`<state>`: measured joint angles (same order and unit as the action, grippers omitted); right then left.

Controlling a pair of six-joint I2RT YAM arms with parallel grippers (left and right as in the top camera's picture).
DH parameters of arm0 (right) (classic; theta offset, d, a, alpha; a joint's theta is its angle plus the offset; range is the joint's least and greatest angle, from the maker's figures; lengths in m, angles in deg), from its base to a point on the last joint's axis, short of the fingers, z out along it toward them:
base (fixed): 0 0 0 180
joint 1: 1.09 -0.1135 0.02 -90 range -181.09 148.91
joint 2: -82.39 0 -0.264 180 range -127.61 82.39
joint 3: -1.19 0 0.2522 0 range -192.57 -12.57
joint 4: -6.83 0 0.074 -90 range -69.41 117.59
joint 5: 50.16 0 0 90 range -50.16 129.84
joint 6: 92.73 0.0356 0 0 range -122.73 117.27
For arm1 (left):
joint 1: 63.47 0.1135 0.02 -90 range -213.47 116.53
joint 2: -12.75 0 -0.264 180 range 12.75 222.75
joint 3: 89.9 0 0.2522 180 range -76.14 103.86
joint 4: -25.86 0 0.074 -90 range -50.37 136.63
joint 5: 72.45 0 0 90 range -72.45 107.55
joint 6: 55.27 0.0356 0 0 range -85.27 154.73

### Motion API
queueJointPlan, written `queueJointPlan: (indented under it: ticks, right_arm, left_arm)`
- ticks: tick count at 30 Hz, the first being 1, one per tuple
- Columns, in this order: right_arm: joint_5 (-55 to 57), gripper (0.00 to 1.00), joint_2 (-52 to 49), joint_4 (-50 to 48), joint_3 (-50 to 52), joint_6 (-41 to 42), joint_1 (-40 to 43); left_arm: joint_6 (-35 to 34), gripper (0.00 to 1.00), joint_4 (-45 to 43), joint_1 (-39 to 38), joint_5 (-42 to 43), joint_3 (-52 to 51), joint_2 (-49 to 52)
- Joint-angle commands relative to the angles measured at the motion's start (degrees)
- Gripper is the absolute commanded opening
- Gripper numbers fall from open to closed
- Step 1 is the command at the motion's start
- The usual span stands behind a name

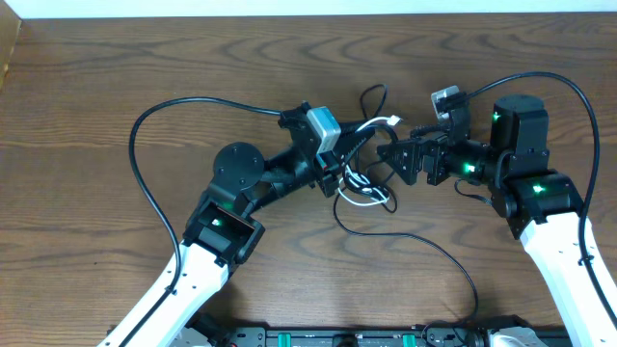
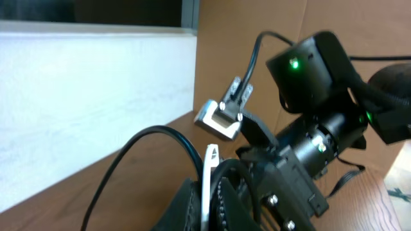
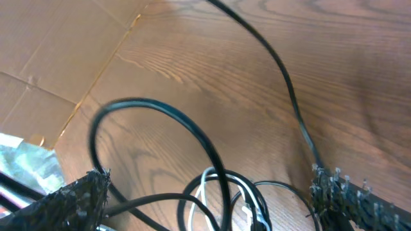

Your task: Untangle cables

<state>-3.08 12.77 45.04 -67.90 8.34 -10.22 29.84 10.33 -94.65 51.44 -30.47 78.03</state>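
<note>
Overhead, you have one tangle of cables [image 1: 366,188], thin black cords with white strands, mid-table [image 1: 193,58] between your two arms. The left gripper [image 1: 339,176] sits at its left edge and the right gripper [image 1: 397,159] faces it.

From your left wrist, the left gripper [image 2: 209,208] is clenched on the cables [image 2: 207,173], one white strand among black loops.

From your right wrist, the right gripper [image 3: 209,199] is released, its two fingers [image 3: 70,199] spread wide, with the cables [image 3: 215,154] looping between them.

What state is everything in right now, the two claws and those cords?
Left gripper, shut on the cables.
Right gripper, open wide, straddling the cables without gripping them.
Cables, tangled together between the two grippers; one black cord trails loose toward the table's near edge.
</note>
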Motion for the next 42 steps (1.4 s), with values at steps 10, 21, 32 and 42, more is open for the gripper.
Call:
queueJointPlan:
  ticks: [10,21,32,42]
  right_arm:
    - [1.0,0.99,-0.1,2.1,-0.2,-6.1,-0.4]
    - [1.0,0.81,-0.2,1.0,-0.2,-5.5,-0.4]
    - [21.2,0.6,-2.8,5.6,-0.1,3.5,-0.4]
    - [47.0,0.88,-7.2,16.8,-0.1,18.9,3.2]
  left_arm:
    - [-11.2,0.08,-6.8,0.2,-3.1,0.6,-2.6]
    - [-21.7,0.08,-12.2,0.2,-0.7,0.6,-2.5]
    - [-24.0,0.08,-13.9,0.2,0.0,0.6,-2.7]
    - [-22.3,0.08,-13.8,0.4,0.0,0.6,-2.8]
